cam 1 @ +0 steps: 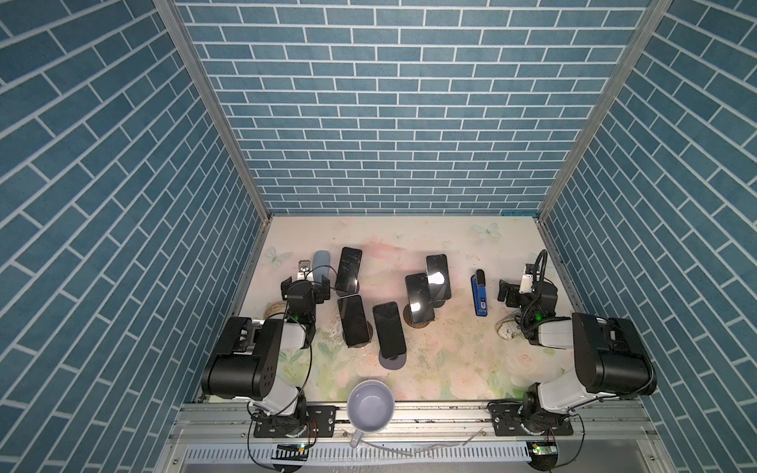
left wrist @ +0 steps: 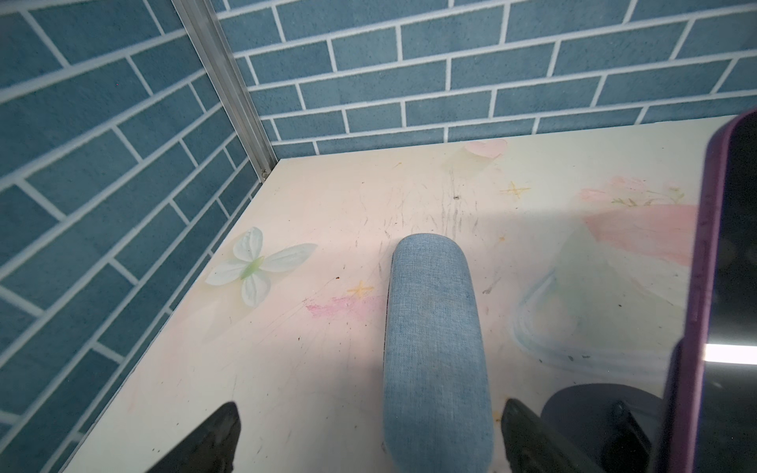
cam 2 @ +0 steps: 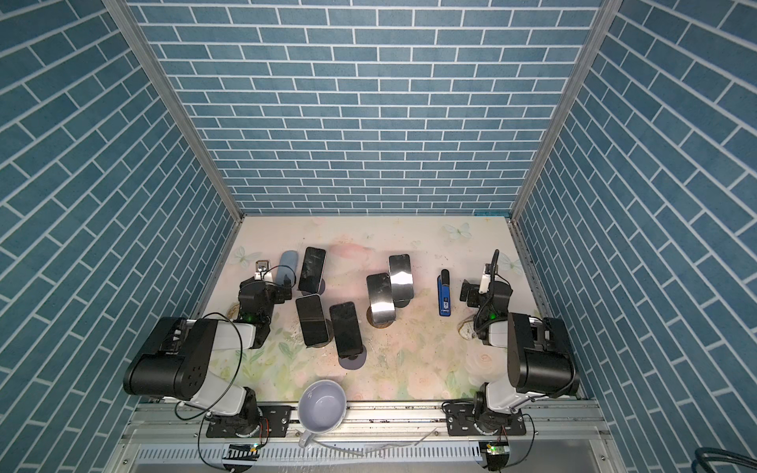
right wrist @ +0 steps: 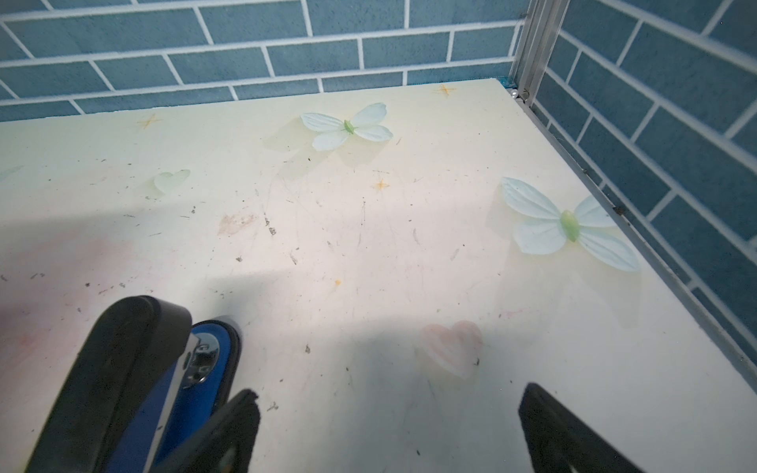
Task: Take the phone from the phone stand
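Note:
Several dark phones stand tilted on round-based stands in mid-table in both top views: one at the back left, two in front, two to the right. My left gripper is open, low over the table left of the back-left phone, with a blue-grey fabric case lying between its fingers, untouched. That phone's purple-cased edge and dark stand base show in the left wrist view. My right gripper is open and empty at the far right.
A blue and black stapler lies just left of the right gripper. A lavender mug sits on the front rail. Shell-like pieces lie near each arm. Brick-patterned walls enclose the table on three sides.

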